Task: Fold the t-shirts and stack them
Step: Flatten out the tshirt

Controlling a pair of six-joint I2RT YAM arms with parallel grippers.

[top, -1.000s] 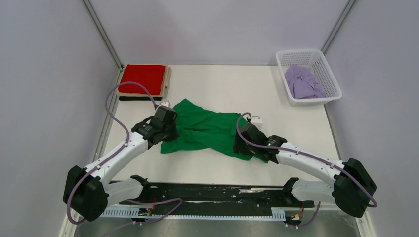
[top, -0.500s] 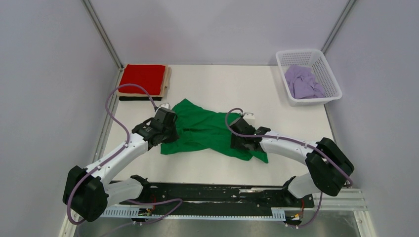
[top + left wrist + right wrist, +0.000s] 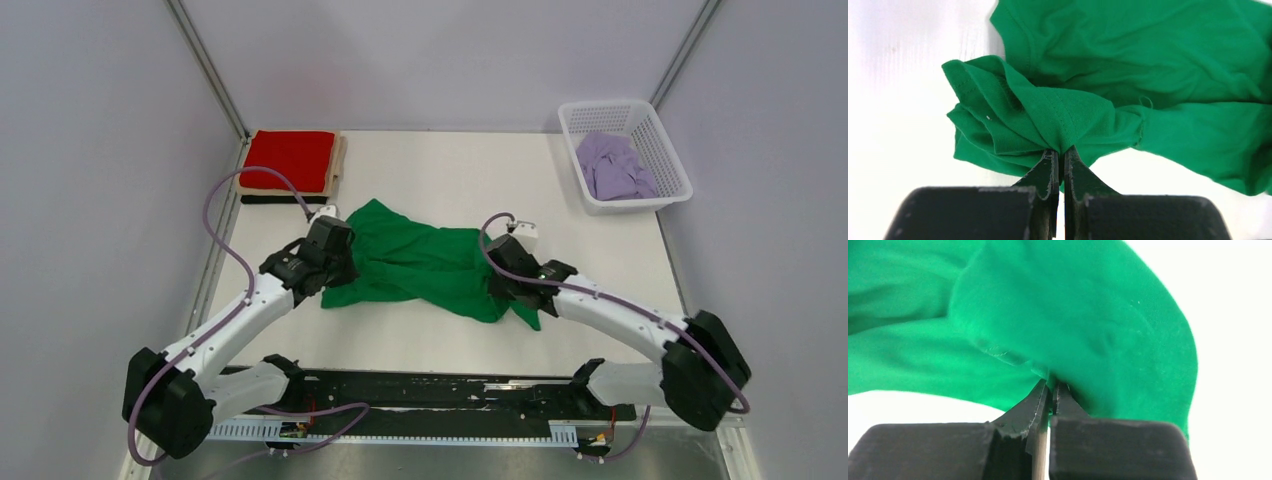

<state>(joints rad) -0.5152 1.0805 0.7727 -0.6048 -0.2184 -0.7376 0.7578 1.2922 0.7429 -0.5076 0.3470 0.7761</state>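
Observation:
A bright green t-shirt (image 3: 420,262) lies crumpled across the middle of the table. My left gripper (image 3: 338,262) is shut on a bunched fold at the shirt's left end; in the left wrist view the green cloth (image 3: 1058,112) rises out of the pinched tips of that gripper (image 3: 1062,152). At the shirt's right end my right gripper (image 3: 503,277) is shut on the fabric, and in the right wrist view the cloth (image 3: 1073,325) puffs up over that gripper (image 3: 1052,386). A folded red t-shirt (image 3: 291,159) tops a stack at the back left, over a beige one (image 3: 340,160) and a black one (image 3: 270,199). A lilac t-shirt (image 3: 612,166) sits in the basket.
The white lattice basket (image 3: 662,150) stands at the back right corner. Grey walls close in the table on three sides. A black rail (image 3: 430,392) with both arm bases runs along the near edge.
The right gripper has closed on the shirt's right end after shifting back. The left gripper has drawn its end of the shirt slightly up and left.

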